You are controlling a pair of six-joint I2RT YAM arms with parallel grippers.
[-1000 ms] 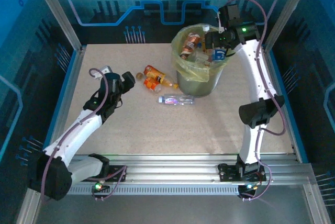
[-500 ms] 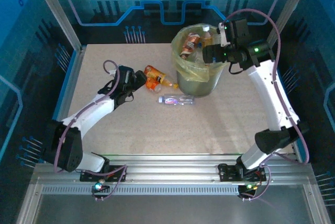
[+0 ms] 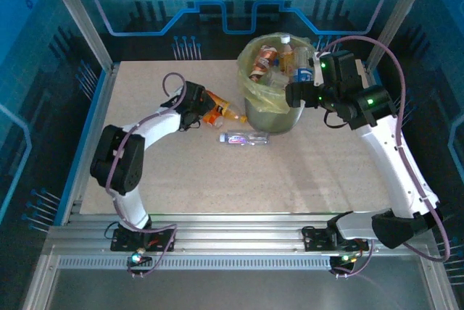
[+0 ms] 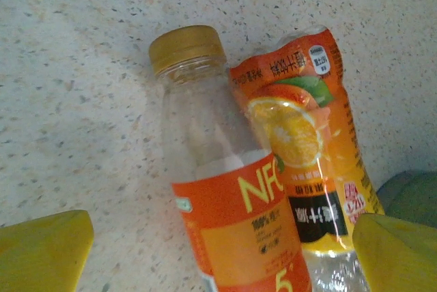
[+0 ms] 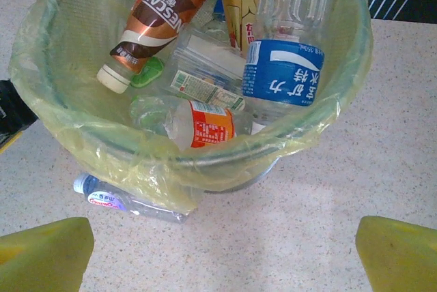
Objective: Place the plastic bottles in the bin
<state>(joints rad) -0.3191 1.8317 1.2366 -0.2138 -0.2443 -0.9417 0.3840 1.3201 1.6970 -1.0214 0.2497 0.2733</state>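
Two orange plastic bottles lie side by side on the table: one with a gold cap (image 4: 188, 50) (image 3: 217, 100), the other crushed (image 4: 300, 135). My left gripper (image 3: 197, 111) (image 4: 222, 261) hovers open just over them, its yellow fingertips (image 4: 41, 251) on either side. A clear bottle (image 3: 244, 137) (image 5: 113, 200) lies at the foot of the bin (image 3: 279, 118) (image 5: 41, 94). Inside the bin are several bottles, among them a brown one (image 5: 160, 12) and a blue-labelled one (image 5: 283, 74). My right gripper (image 3: 293, 95) (image 5: 222, 258) is open and empty, beside the bin's right rim.
The yellow-green bag (image 3: 250, 82) hangs loosely over the bin's rim. Metal posts and blue walls (image 3: 80, 27) enclose the table. Bare tabletop (image 3: 239, 179) stretches from the bottles to the near rail.
My left arm has swung right, from the table's left part to the two orange bottles. My right gripper has drawn back toward the near rail.
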